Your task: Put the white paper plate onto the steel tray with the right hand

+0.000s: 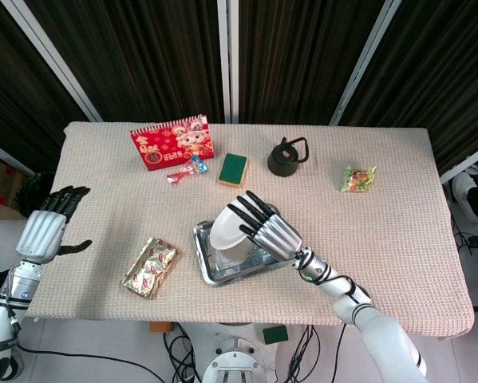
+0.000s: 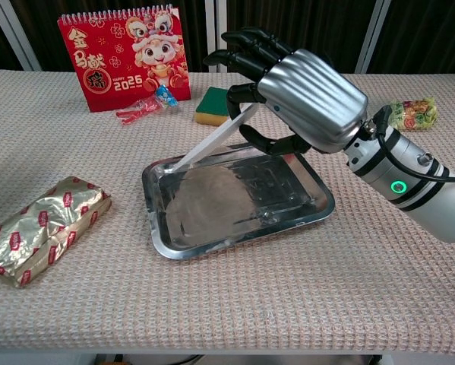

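Observation:
My right hand holds the white paper plate tilted over the steel tray. The plate's low edge is down at the tray's far left corner, and whether it touches the tray I cannot tell. The fingers spread over the plate's upper side while the thumb sits under it. The tray lies in the middle of the table. My left hand hovers open off the table's left edge, seen only in the head view.
A gold foil packet lies left of the tray. At the back stand a red calendar, a wrapped candy, a green sponge, a black teapot and a snack bag.

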Motion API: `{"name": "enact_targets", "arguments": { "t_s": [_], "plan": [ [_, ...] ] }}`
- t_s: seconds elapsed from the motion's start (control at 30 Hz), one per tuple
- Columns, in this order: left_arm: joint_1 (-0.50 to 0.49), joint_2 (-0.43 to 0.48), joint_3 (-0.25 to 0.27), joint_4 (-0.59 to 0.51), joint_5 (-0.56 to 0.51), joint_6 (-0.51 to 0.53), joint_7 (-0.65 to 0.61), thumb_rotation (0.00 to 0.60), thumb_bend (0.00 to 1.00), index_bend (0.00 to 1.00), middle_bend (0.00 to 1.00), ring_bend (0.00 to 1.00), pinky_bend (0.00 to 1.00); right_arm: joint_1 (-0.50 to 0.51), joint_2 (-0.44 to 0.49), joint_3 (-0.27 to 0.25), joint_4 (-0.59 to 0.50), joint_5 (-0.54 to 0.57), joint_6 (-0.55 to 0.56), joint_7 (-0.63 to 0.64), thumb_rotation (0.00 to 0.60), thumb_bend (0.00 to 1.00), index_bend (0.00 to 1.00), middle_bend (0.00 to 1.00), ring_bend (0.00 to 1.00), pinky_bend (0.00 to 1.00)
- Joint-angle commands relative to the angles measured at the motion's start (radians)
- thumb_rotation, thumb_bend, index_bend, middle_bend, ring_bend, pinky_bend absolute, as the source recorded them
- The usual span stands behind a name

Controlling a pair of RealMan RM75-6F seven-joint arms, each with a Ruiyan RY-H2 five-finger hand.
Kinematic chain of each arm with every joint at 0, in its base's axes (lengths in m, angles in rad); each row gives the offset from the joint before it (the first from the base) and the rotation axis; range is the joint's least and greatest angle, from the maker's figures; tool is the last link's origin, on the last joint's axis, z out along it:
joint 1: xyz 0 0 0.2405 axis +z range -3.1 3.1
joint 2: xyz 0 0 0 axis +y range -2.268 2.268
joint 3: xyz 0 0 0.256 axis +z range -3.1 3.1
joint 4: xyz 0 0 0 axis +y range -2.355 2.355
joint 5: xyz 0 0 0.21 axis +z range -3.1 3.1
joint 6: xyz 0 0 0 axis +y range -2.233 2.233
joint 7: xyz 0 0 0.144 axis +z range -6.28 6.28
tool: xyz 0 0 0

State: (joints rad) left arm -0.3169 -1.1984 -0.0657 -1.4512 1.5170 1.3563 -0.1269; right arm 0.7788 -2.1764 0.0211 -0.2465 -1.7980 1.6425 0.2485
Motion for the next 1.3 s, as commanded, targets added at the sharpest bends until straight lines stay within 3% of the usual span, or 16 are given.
{"name": "enact_targets", "arguments": {
  "t_s": [0.03, 0.77, 1.07, 1.3],
  "plan": [
    [-0.001, 0.0, -0.001, -0.002, 0.0, -0.001, 0.001, 0.6, 0.05, 0.1, 0.12, 0.07, 0.15, -0.015, -0.003, -0.011, 0.006, 0.007, 0.002, 0.004, 0.6, 0.53, 1.0, 0.11, 0.0, 0.0],
    [-0.001, 0.003, 0.002, -0.028, 0.008, -0.001, 0.026, 0.6, 0.05, 0.1, 0.12, 0.07, 0.15, -0.173, 0.004, -0.118, 0.005, 0.01, -0.018, 0.045, 0.6, 0.5, 0.99, 0.1, 0.0, 0.0],
    [0.007, 0.006, 0.003, -0.029, 0.017, 0.015, 0.014, 0.6, 0.05, 0.1, 0.12, 0.07, 0.15, -0.193, -0.004, -0.145, -0.017, 0.004, -0.031, 0.066, 0.6, 0.46, 0.79, 0.09, 0.0, 0.0],
    [0.008, 0.008, 0.005, -0.025, 0.022, 0.017, 0.004, 0.6, 0.05, 0.1, 0.12, 0.07, 0.15, -0.196, 0.004, -0.144, -0.074, 0.015, -0.055, 0.072, 0.6, 0.37, 0.61, 0.06, 0.0, 0.0]
  ]
}}
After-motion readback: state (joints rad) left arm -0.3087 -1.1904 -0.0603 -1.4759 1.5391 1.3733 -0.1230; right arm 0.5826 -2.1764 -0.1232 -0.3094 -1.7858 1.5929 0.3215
